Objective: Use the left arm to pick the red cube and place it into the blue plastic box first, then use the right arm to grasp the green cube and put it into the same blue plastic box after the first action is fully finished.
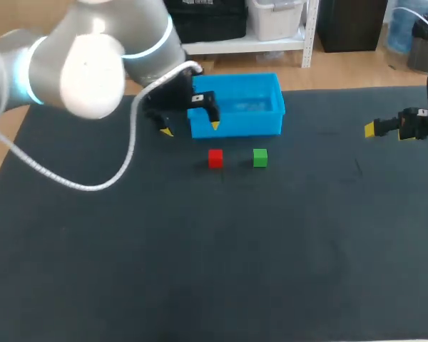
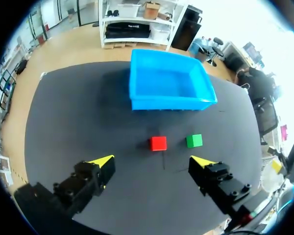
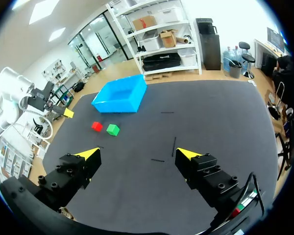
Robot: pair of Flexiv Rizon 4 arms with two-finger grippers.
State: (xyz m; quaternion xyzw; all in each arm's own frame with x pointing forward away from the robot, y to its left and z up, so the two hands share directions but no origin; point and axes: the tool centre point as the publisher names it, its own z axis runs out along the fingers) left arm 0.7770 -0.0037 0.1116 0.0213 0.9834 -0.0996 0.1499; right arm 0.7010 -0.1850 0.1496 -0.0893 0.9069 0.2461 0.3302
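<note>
**Dark mat, cubes still out of the box, both pincers wide**

Black matting covers the table (image 1: 200, 278) from edge to edge.

- Red cube (image 1: 215, 158): small, plain, bright red, sitting flat on the mat just in front of the box's front wall.
- Green cube (image 1: 260, 157): same size and build, just beside the red one on its right with a narrow gap between them. They are not touching.
- Blue plastic box (image 1: 235, 127): open-topped, rectangular, glossy bright blue with a thicker rim. It stands toward the far side of the mat, left of centre.
- Writing: I see a small white tag on the black body of the left pincer, but the print is too small to read. I cannot make out any lettering on the cubes or the box.
- Left gripper (image 2: 152, 160): raised above the mat by the box's near-left corner. Its yellow tips are spread wide and nothing sits between them. From its own camera, the red cube lies ahead of the gap, with the green one beside it.
- Right gripper (image 3: 137, 153): at the right side of the table, well apart from the cubes and the box. Its fingers are also spread wide and hold nothing.
- White cable (image 1: 71, 182): hangs in a loop from the left arm over the mat's left part.
</note>
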